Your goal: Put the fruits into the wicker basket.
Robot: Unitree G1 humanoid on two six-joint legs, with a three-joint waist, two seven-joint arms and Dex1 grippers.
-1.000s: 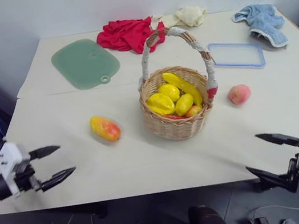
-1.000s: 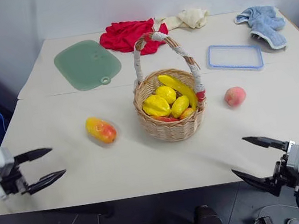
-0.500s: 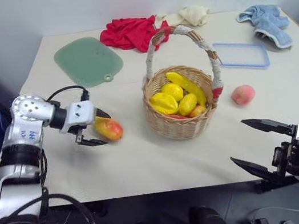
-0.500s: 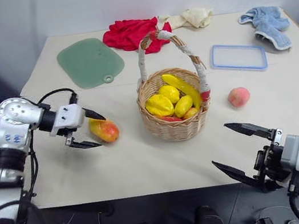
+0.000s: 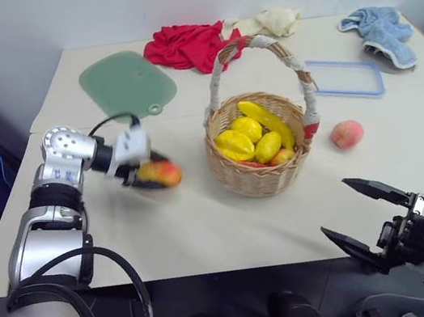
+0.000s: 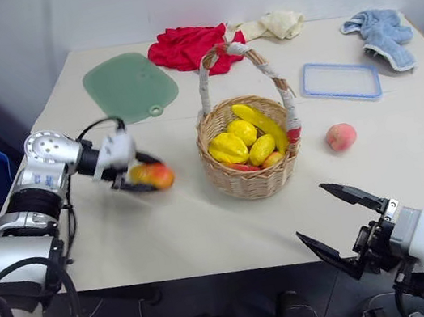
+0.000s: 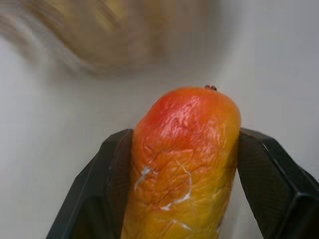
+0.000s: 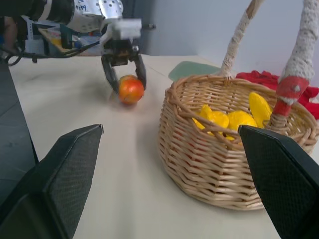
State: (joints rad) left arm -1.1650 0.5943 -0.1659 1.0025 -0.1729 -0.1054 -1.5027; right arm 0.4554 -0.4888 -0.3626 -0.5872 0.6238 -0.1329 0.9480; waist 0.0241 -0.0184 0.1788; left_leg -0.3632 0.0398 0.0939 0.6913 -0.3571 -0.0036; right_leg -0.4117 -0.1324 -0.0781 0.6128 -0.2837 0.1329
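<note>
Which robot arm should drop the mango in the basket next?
Probably the left. Its gripper is already shut on the mango, beside the wicker basket. The right gripper is open and empty, near the table's front edge.

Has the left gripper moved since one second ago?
Yes. The left gripper, then at the table's near-left edge, has gone forward toward the wicker basket and now grips the mango.

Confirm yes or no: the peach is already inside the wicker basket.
No. The peach lies on the table to the right of the wicker basket, apart from it.
</note>
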